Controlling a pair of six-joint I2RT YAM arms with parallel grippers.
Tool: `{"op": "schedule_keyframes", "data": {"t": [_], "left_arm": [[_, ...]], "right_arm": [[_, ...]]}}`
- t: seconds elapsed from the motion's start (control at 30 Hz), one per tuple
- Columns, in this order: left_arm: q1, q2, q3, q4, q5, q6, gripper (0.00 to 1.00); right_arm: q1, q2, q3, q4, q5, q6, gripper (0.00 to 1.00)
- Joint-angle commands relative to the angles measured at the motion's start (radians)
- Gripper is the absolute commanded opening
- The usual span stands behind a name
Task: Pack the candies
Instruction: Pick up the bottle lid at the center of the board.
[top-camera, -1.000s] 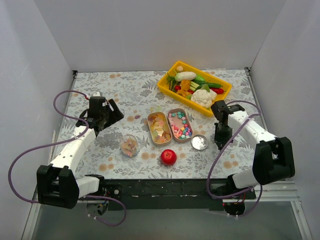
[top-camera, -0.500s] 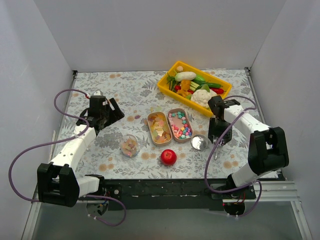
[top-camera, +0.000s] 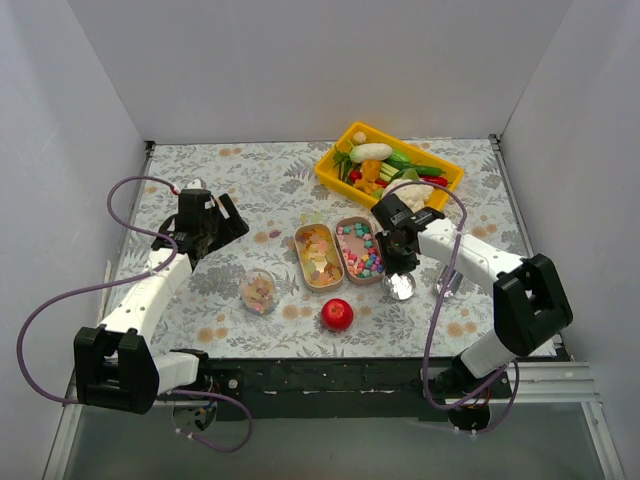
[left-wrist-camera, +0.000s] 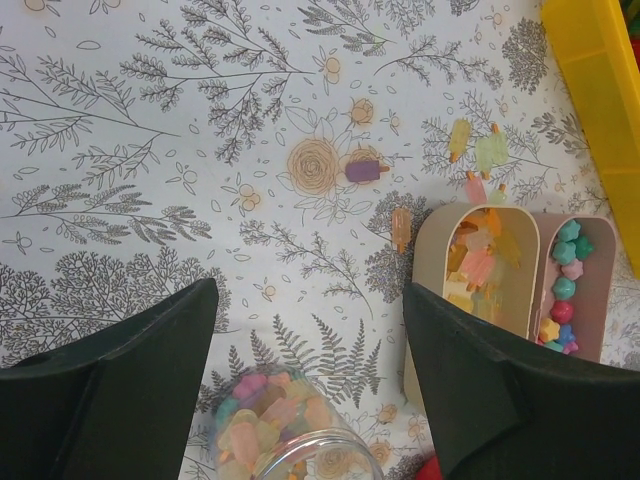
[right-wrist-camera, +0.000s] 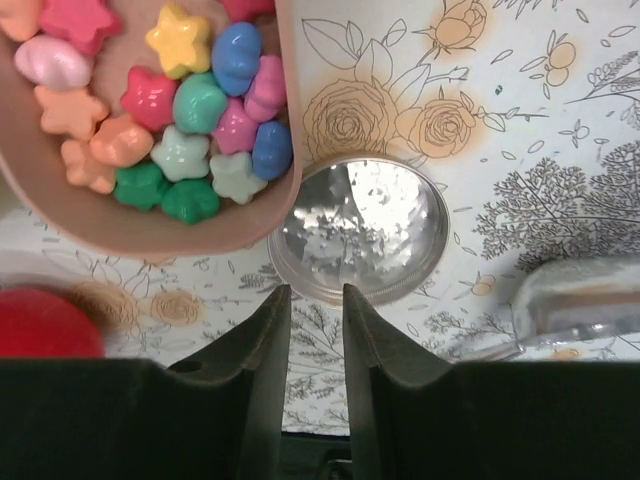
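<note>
2 grippers, both empty. Right gripper (right-wrist-camera: 317, 297) barely parted over the near rim of the lid (right-wrist-camera: 360, 232); I judge it must spread wider to straddle that rim. Pink tin (right-wrist-camera: 285, 150) crowds the lid's left edge, red ball (right-wrist-camera: 45, 322) sits near-left. Left gripper (left-wrist-camera: 308, 290) spread wide over bare cloth near the jar (left-wrist-camera: 290, 445). Candies (left-wrist-camera: 480, 260) lie in the tan tin (left-wrist-camera: 425, 260), with some in the jar.
</note>
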Motion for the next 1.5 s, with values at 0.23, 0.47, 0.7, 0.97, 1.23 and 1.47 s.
{"op": "schedule_keyframes", "data": {"t": [0.23,0.47,0.7,0.97,1.23,1.47], "left_arm": [[-0.003,-0.006,0.049,-0.016,0.007,0.007,0.75],[-0.003,0.004,0.055,-0.016,0.009,0.003,0.75],[-0.003,0.009,0.065,-0.019,0.007,0.004,0.75],[-0.003,0.0,0.074,-0.029,0.003,0.006,0.78],[-0.003,-0.011,0.127,-0.033,0.102,0.01,0.93],[-0.003,-0.057,0.21,0.022,0.337,0.02,0.98]], "right_arm": [[0.022,0.041,-0.055,0.135,-0.088,-0.091,0.27],[0.043,0.101,-0.084,0.156,-0.112,-0.079,0.26],[0.048,0.145,-0.092,0.175,-0.09,-0.067,0.21],[0.049,0.128,-0.049,0.106,-0.081,-0.07,0.01],[0.048,-0.086,0.259,-0.088,-0.362,-0.071,0.01],[-0.004,-0.08,0.523,0.248,-0.949,0.112,0.01]]}}
